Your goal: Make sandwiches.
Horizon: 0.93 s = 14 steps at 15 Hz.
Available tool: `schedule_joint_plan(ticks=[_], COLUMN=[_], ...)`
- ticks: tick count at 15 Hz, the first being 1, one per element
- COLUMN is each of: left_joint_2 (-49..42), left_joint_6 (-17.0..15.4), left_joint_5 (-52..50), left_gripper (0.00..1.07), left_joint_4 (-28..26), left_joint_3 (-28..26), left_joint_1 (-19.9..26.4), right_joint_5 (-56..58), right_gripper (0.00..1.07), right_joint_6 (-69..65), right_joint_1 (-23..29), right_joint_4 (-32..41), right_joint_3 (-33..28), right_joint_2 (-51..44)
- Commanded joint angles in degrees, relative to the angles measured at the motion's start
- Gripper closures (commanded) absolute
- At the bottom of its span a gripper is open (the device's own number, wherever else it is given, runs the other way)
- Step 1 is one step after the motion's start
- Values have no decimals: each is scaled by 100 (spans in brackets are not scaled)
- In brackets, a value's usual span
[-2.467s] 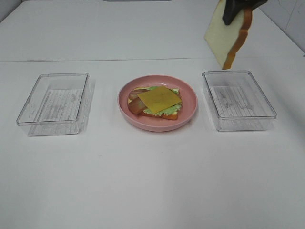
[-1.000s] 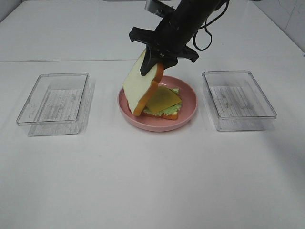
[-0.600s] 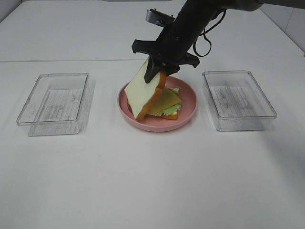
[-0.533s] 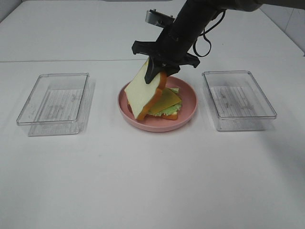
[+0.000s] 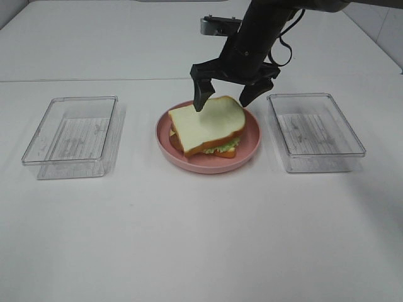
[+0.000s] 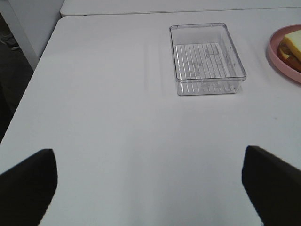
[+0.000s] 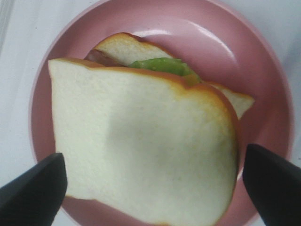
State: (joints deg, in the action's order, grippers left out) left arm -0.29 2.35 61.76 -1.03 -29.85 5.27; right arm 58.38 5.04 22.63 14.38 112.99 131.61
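Now topping sandwich [image 5: 208, 128], frame centre | right gripper [image 5: 234, 96] released, spread above bread | next: lift clear

Plate: round pink plate [image 5: 252, 143] sits mid-table in front of me.
Left tray: clear plastic tray [image 5: 72, 135] well left of it.
Right tray: second clear tray [image 5: 315, 131] just right.
Table: white table [image 5: 201, 239].

cheese hidden under top bread slice [image 5: 208, 123]
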Motion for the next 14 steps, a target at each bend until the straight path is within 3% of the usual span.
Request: schedule_joint_plan(ticks=[1, 11, 13, 14], left_joint_2=[-97, -97, -97, -97], left_joint_6=[-11, -11, -11, -11], left_joint_5=[-29, -29, -29, -29], left_gripper=[7, 7, 7, 7], left_joint_4=[-23, -23, -23, -23], left_joint_3=[11, 11, 11, 11], left_joint_1=[11, 11, 11, 11], right_joint_5=[69, 1788, 1782, 1782], right_gripper=[8, 8, 8, 8], right_joint_6=[52, 52, 29, -34], right_joint_1=[-17, -23, -23, -23], right_joint_4=[-493, -1553, -1541, -1553], right_joint_3=[17, 29, -223, -682], right_joint_2=[-361, -1954, -2223, -2590])
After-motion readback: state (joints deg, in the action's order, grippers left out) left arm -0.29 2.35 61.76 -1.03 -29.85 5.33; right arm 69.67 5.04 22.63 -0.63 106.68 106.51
